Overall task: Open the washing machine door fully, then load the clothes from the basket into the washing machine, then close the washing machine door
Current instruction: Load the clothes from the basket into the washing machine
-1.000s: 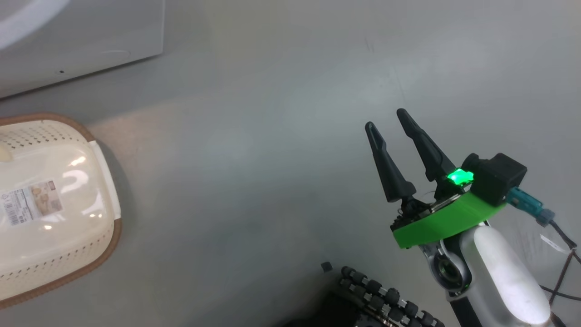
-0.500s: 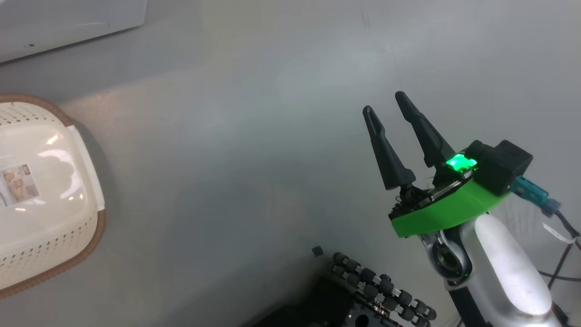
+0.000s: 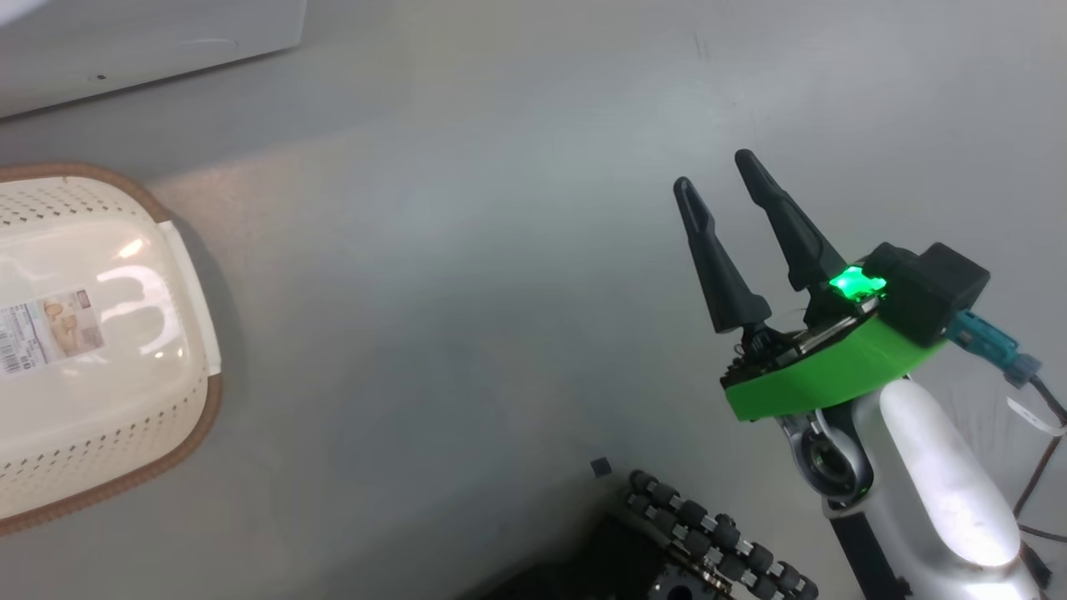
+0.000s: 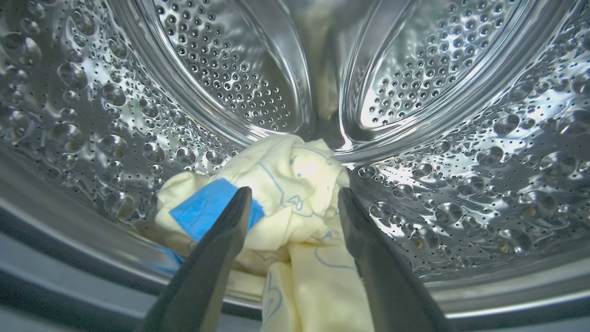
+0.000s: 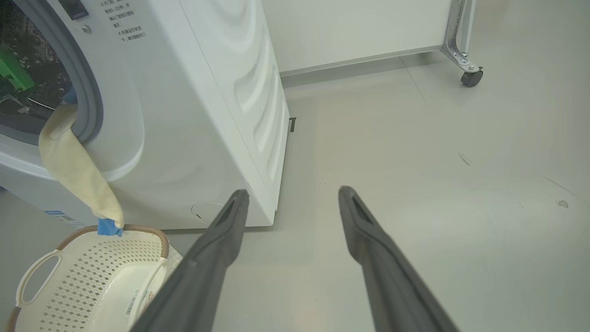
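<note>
Left gripper — released, dark fingers spread wide, reaching into the perforated steel drum of the washing machine, tips to either side of the clothes. Cream-yellow garment with a bright blue band and thin line drawings, bunched low in the drum, one strip trailing back between the fingers toward the opening. From the right wrist, that strip draped out over the grey gasket and down the white front, blue end at the brown rim of the basket, on the floor just beside the machine. Right gripper — likewise unclenched, grasping nothing, above bare grey floor, well apart from the basket.
</note>
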You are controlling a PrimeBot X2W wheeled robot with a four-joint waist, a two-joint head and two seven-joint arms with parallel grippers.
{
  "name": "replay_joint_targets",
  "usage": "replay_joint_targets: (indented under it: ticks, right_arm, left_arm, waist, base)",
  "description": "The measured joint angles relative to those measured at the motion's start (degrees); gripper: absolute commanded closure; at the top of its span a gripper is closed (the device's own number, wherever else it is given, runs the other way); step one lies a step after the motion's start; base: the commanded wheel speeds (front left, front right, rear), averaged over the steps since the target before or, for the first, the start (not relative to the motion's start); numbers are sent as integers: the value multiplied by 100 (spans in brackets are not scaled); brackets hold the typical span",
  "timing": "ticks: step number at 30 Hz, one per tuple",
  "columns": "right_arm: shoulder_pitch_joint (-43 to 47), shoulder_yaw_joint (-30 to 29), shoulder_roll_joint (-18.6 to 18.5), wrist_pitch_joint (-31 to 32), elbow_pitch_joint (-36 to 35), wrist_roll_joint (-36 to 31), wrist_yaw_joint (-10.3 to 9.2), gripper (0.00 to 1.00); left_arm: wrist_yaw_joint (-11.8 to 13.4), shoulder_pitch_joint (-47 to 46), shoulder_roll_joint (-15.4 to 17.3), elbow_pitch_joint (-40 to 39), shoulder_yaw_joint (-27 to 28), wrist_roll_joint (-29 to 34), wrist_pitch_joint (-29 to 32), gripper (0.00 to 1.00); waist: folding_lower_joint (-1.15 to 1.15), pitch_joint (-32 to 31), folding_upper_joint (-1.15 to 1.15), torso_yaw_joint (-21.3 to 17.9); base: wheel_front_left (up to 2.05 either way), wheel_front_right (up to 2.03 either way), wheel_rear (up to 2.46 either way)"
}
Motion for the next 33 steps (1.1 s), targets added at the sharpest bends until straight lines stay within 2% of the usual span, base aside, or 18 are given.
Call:
replay_joint_targets:
  ticks: [6,12,18,29,33]
  right_arm:
    - [-3,-166,0,0,31,-252,0,0]
    - [-48,-201,0,0,60,-412,0,0]
    - [-47,-364,-1,0,119,-617,0,0]
    - [-42,-588,-4,0,297,-937,0,0]
    - [-38,-693,-5,0,374,-1058,0,0]
  left_arm:
    - [169,718,-253,-194,15,-120,-399,0]
    - [400,1666,-389,-824,208,-382,-882,0]
    - [710,2815,-552,-1909,289,-546,-1195,0]
    - [1546,5196,-758,-4039,279,-602,-1294,0]
    - [1571,5771,-846,-4368,147,-602,-1291,0]
  waist:
    - [0,-156,0,215]
    - [0,-372,0,420]
    - [0,-607,0,623]
    - [-1,-1115,0,1059]
    - [0,-1290,0,1268]
  base:
    - [0,0,0]
    - [0,0,0]
    - [0,0,0]
    - [0,0,0]
    - [0,0,0]
